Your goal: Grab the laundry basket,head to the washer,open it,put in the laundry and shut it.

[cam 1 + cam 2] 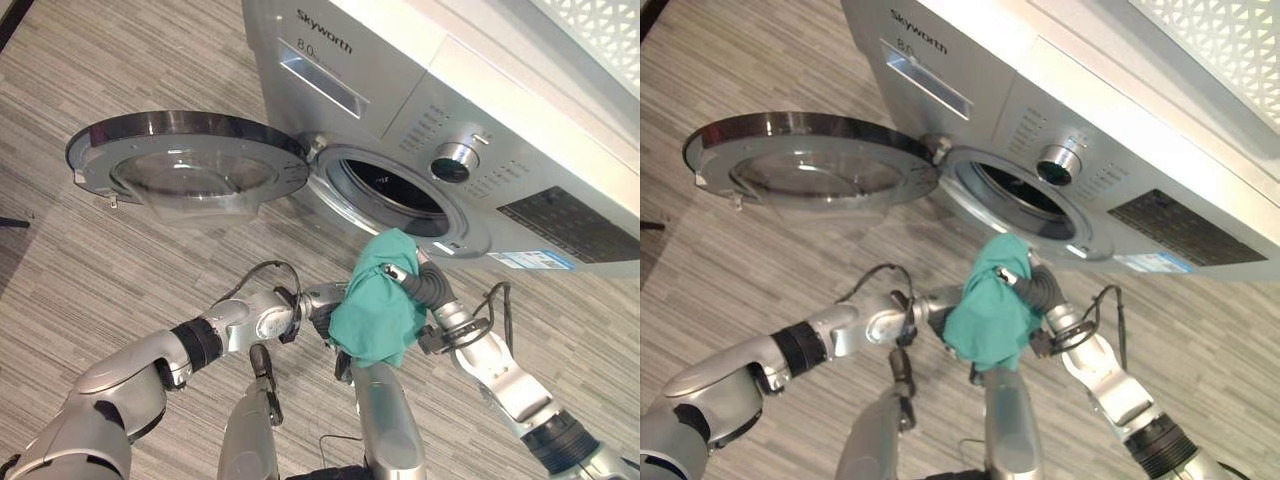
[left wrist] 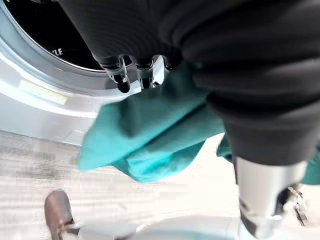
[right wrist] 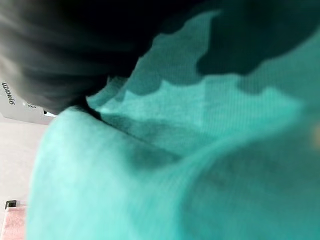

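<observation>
The silver washer [image 1: 470, 90] stands with its round glass door [image 1: 190, 165] swung wide to the left, leaving the dark drum opening [image 1: 395, 195] uncovered. A teal cloth [image 1: 380, 310] hangs just below and in front of that opening. My right hand [image 1: 400, 275] is shut on the cloth's top, its dark ribbed cover reaching up toward the drum rim. My left hand [image 1: 322, 298] sits against the cloth's left side, tucked behind the fabric. In the left wrist view the cloth [image 2: 150, 135] hangs past the fingers [image 2: 135, 75], with the drum rim beyond.
The open door juts out low over the striped grey floor [image 1: 120, 270] on the left. On the washer's front panel are a round knob [image 1: 455, 160] and a drawer handle [image 1: 322, 80].
</observation>
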`<state>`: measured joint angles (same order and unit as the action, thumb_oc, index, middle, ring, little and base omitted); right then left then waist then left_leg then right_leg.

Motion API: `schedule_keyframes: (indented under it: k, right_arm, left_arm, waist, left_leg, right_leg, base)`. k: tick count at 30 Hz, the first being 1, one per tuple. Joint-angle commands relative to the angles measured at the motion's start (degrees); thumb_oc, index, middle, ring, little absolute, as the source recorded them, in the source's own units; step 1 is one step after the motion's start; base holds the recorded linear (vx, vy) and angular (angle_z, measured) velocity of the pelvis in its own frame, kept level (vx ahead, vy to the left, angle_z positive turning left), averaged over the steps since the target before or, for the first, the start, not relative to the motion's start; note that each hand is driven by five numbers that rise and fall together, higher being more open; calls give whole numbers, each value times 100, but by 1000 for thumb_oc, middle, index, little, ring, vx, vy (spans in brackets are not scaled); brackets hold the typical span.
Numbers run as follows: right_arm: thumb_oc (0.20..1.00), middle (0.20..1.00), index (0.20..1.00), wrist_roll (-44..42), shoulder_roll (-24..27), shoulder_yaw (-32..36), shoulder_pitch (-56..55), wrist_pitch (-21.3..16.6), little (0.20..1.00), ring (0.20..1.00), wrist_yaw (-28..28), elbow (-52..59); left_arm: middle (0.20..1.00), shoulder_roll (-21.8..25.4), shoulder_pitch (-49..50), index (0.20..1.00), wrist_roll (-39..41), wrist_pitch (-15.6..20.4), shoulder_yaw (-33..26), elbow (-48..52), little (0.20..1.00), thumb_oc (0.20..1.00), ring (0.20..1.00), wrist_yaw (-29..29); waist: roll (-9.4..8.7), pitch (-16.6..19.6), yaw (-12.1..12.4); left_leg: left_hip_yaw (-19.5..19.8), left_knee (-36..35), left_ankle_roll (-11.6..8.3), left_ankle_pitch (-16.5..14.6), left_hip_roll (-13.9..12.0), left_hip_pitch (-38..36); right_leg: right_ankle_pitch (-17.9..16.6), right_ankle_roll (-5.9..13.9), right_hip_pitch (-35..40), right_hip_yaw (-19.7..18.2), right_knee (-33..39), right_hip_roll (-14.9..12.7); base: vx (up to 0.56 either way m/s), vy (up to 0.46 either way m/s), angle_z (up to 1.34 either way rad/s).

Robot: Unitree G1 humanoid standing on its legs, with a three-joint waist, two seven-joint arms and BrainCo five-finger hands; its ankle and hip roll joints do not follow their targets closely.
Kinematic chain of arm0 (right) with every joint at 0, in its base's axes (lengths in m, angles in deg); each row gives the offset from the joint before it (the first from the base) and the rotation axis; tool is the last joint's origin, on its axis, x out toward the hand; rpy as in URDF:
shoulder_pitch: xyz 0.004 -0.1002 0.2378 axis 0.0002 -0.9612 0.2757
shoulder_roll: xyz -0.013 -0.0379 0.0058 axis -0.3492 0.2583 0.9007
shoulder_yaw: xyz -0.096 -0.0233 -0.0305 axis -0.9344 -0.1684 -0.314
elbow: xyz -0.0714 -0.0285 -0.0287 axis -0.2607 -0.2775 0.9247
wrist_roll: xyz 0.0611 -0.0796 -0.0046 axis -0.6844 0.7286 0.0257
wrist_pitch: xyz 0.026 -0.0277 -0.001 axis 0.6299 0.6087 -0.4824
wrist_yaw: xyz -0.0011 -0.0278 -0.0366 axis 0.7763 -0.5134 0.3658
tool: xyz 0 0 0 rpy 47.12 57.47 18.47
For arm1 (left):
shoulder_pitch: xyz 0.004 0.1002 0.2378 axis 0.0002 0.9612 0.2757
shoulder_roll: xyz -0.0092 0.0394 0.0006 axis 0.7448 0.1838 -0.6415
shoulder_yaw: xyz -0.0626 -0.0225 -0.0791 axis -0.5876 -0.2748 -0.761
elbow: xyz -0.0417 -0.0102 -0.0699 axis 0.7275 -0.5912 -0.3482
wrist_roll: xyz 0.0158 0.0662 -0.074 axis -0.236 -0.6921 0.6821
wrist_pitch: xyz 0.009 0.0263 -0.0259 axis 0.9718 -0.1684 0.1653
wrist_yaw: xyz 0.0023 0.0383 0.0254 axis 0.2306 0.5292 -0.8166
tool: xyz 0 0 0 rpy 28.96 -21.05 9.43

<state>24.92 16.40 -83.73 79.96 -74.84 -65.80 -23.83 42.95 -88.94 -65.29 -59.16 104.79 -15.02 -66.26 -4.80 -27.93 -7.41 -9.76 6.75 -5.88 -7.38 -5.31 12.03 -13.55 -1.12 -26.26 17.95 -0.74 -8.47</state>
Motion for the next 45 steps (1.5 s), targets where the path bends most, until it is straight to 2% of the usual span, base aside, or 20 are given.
schedule_keyframes:
  k: [1, 4, 5, 6, 7, 8, 9, 11, 14, 16, 25, 32, 33, 34, 35, 36, 43, 44, 45]
  right_arm:
    - [200, 200, 200, -108, 29, 349, 175, -483, 200, 200, -75, 758]
    - [200, 200, 200, -98, -14, 375, 152, -480, 200, 200, -107, 759]
    - [200, 200, 200, -119, -101, 435, 115, -474, 200, 200, -145, 778]
    - [200, 200, 200, -119, -103, 425, 117, -471, 200, 200, -144, 780]
    - [200, 200, 200, -122, -149, 458, 102, -466, 200, 200, -160, 789]
    - [200, 200, 200, -117, -225, 496, 62, -451, 200, 200, -191, 826]
    - [200, 200, 200, -117, -218, 492, 57, -448, 200, 200, -191, 831]
    - [200, 200, 200, -175, -304, 550, 59, -423, 200, 200, -279, 814]
    - [200, 200, 200, -239, -346, 568, 91, -431, 200, 200, -335, 815]
    - [200, 200, 200, -305, -391, 584, 114, -484, 200, 200, -456, 843]
    - [200, 200, 200, -515, -379, 308, 324, -502, 200, 200, -537, 885]
    - [200, 200, 200, -602, -356, 134, 462, -581, 200, 200, -656, 821]
    - [200, 200, 200, -602, -355, 131, 466, -584, 200, 200, -657, 817]
    - [200, 200, 200, -613, -348, 89, 487, -587, 200, 200, -669, 804]
    - [200, 200, 200, -620, -343, 53, 498, -589, 200, 200, -680, 793]
    - [200, 200, 200, -625, -336, 32, 505, -597, 200, 200, -691, 789]
    - [200, 200, 200, -365, -246, -71, 507, -528, 200, 200, -735, 676]
    - [482, 482, 482, -292, -187, -99, 434, -487, 482, 482, -693, 636]
    - [586, 586, 586, -291, -186, -100, 431, -486, 586, 586, -693, 638]
  left_arm:
    - [1000, -262, 481, 1000, -392, 289, -79, -7, 1000, 1000, 1000, -378]
    - [1000, -357, 726, 1000, -232, 225, -307, -106, 1000, 1000, 1000, -437]
    - [1000, -513, 1053, 1000, 210, 135, -646, -172, 1000, 1000, 1000, -464]
    - [1000, -509, 1057, 1000, 216, 135, -652, -175, 1000, 1000, 1000, -460]
    - [1000, -604, 1195, 1000, 444, 87, -793, -177, 1000, 1000, 1000, -480]
    - [1000, -821, 1448, 1000, 977, -12, -1076, -154, 1000, 1000, 1000, -489]
    - [1000, -822, 1450, 1000, 995, -20, -1081, -147, 1000, 1000, 1000, -477]
    - [1000, -979, 1546, 1000, 1551, -36, -1255, 63, 1000, 1000, 1000, -513]
    - [1000, -1060, 1518, 1000, 1927, -44, -1213, 192, 1000, 1000, 1000, -519]
    - [1000, -1286, 1374, 1000, 2227, -60, -1071, 269, 1000, 1000, 1000, -622]
    - [1000, -2005, 891, 1000, 2418, -159, -703, -163, 1000, 1000, 1000, -815]
    - [1000, -2244, 690, 1000, 2437, -124, -731, -398, 1000, 1000, 1000, -1216]
    - [837, -2246, 689, 837, 2435, -122, -732, -401, 837, 837, 837, -1219]
    - [501, -2264, 677, 501, 2424, -123, -753, -423, 501, 501, 501, -1289]
    - [501, -2271, 679, 501, 2441, -132, -770, -440, 501, 501, 501, -1332]
    - [200, -2255, 674, 200, 2431, -123, -801, -442, 200, 200, 200, -1385]
    - [200, -2159, 795, 200, 2428, -96, -956, -470, 200, 200, 200, -1616]
    - [200, -2125, 872, 200, 2500, -81, -1018, -474, 200, 200, 200, -1637]
    - [200, -2125, 875, 200, 2501, -81, -1019, -473, 200, 200, 200, -1636]
  waist:
    - [-34, 328, -22]
    - [-30, 335, -9]
    - [-29, 312, 30]
    - [16, 349, 37]
    - [9, 336, 51]
    - [9, 324, 70]
    - [16, 328, 66]
    - [6, 321, 71]
    - [-1, 325, 67]
    - [-25, 342, 48]
    - [-74, 390, -20]
    - [-106, 420, -53]
    - [-105, 420, -55]
    - [-109, 428, -54]
    - [-117, 430, -48]
    - [-117, 433, -47]
    - [-126, 412, -21]
    - [-127, 401, -10]
    - [-126, 403, -11]
  left_leg:
    - [20, 58, 131, 175, -289, 420]
    - [21, 77, 133, 177, -298, 426]
    - [25, 102, 135, 164, -311, 421]
    - [98, 82, 120, 46, -340, 368]
    - [102, 92, 120, 50, -344, 373]
    - [103, 109, 121, 46, -352, 383]
    - [103, 113, 120, 41, -355, 383]
    - [118, 118, 122, 61, -352, 419]
    - [126, 124, 122, 71, -350, 450]
    - [126, 136, 121, 78, -346, 502]
    - [121, 123, 113, 116, -374, 583]
    - [99, 105, 91, 159, -428, 630]
    - [99, 103, 91, 160, -428, 630]
    - [88, 89, 83, 174, -438, 632]
    - [87, 82, 79, 185, -448, 637]
    - [87, 63, 73, 200, -460, 634]
    - [75, 78, 69, 205, -497, 622]
    - [75, 87, 72, 208, -486, 623]
    - [76, 87, 72, 208, -486, 622]
  right_leg:
    - [476, 1041, -81, -434, -604, -444]
    - [487, 1027, -81, -428, -616, -440]
    - [497, 1011, -71, -420, -628, -432]
    - [601, 1083, -30, -492, -631, -385]
    - [598, 1075, -26, -482, -633, -388]
    - [600, 1060, -11, -463, -632, -376]
    - [601, 1059, -9, -463, -631, -373]
    - [580, 1044, -5, -438, -614, -374]
    - [571, 1035, -12, -426, -606, -371]
    - [576, 1022, -33, -411, -594, -359]
    - [583, 999, -106, -411, -603, -305]
    - [593, 988, -163, -397, -617, -275]
    - [593, 987, -164, -398, -618, -275]
    - [598, 986, -171, -388, -622, -278]
    - [603, 984, -174, -382, -626, -274]
    - [611, 983, -180, -377, -628, -270]
    - [610, 980, -174, -355, -638, -258]
    - [606, 978, -165, -350, -639, -260]
    - [606, 978, -164, -349, -640, -260]
  base:
    - [0, 0, 0]
    - [0, 0, 0]
    - [90, -4, -4]
    - [87, -3, -4]
    - [85, -10, -2]
    - [0, 0, 0]
    - [-5, -40, 1]
    - [-7, -17, 1]
    - [-8, -16, 2]
    - [-17, -34, 0]
    - [-1, -2, 0]
    - [0, 0, 0]
    - [0, 0, 0]
    - [0, 0, 0]
    - [0, 0, 0]
    - [0, 0, 0]
    - [0, 0, 0]
    - [0, 0, 0]
    - [0, 0, 0]
